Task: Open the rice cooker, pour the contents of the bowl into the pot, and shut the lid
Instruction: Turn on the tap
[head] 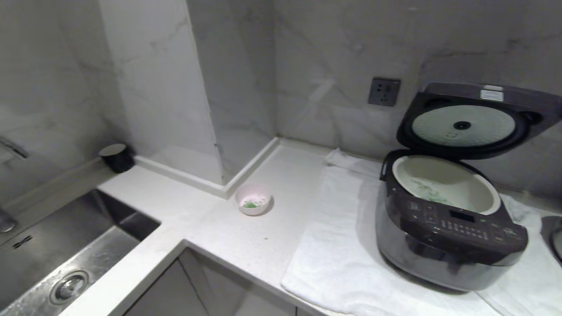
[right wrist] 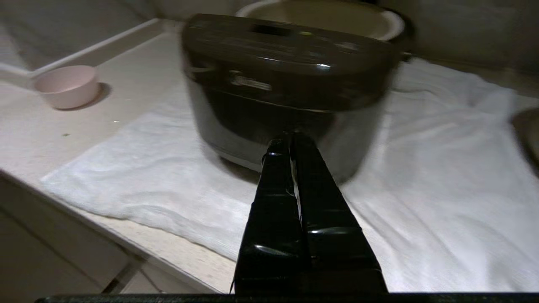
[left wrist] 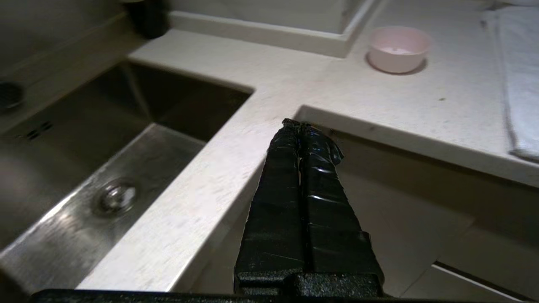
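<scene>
Both grippers, left gripper [left wrist: 300, 124] and right gripper [right wrist: 283, 143], pinched together, empty. Lid [head: 463, 125] up already; you could tip the bowl [head: 253, 199] reaching, scattering greens.

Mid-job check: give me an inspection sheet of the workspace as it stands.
Surface: white counter; white towel under rice cooker.
Job's things: lid raised; pot shows green bits; bowl upright on counter, some green contents inside.
Clutter: dark cup by wall.
Hands: left hand shut, off the counter's edge; right hand shut, before the cooker; both empty.
Cables: nothing seen.
Surroundings: sink, wall socket.
</scene>
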Robot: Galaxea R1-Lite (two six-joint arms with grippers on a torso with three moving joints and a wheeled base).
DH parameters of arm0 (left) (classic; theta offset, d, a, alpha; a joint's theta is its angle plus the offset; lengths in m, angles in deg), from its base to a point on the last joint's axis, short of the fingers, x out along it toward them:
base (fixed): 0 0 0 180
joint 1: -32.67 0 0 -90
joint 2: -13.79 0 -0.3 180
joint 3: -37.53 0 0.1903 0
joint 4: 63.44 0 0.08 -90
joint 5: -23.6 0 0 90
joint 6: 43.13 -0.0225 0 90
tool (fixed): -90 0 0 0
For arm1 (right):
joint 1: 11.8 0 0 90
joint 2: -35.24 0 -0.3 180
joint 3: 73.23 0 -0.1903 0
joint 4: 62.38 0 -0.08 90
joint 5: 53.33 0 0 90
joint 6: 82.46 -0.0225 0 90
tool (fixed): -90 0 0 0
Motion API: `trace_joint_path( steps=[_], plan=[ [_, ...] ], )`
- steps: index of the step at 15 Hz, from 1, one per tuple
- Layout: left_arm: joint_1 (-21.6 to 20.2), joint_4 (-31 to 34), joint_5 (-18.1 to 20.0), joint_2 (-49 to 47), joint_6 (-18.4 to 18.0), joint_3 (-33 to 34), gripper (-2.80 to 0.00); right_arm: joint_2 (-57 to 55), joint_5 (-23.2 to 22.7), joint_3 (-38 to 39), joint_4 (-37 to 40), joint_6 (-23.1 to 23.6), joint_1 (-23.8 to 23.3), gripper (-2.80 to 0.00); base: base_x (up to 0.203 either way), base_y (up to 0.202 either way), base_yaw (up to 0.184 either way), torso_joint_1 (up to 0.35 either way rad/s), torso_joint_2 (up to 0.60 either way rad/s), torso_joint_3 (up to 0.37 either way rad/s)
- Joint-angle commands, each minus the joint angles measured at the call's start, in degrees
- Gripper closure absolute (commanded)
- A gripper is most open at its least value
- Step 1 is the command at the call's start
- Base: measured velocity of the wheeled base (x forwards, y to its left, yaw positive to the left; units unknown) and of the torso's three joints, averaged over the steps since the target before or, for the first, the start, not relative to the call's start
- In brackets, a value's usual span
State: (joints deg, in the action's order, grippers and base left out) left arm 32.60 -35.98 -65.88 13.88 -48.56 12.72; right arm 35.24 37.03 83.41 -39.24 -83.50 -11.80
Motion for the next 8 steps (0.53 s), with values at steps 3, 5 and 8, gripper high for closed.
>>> trace_joint_path(
  steps=[3,5,8],
  plan=[
    [0.0,0.0,0.0,0.2,0.0,0.0,0.00,0.0,0.0,0.0,0.0,0.0,0.0,0.00,-0.002,-0.008,0.176,0.002,0.00,0.005],
    [0.0,0.0,0.0,0.2,0.1,0.0,0.00,0.0,0.0,0.0,0.0,0.0,0.0,0.00,-0.001,-0.008,0.174,0.006,0.00,0.003],
    [0.0,0.0,-0.1,0.2,0.2,0.0,0.00,0.0,0.0,0.0,0.0,0.0,0.0,0.00,0.001,-0.008,0.172,0.002,0.00,0.000]
  ],
)
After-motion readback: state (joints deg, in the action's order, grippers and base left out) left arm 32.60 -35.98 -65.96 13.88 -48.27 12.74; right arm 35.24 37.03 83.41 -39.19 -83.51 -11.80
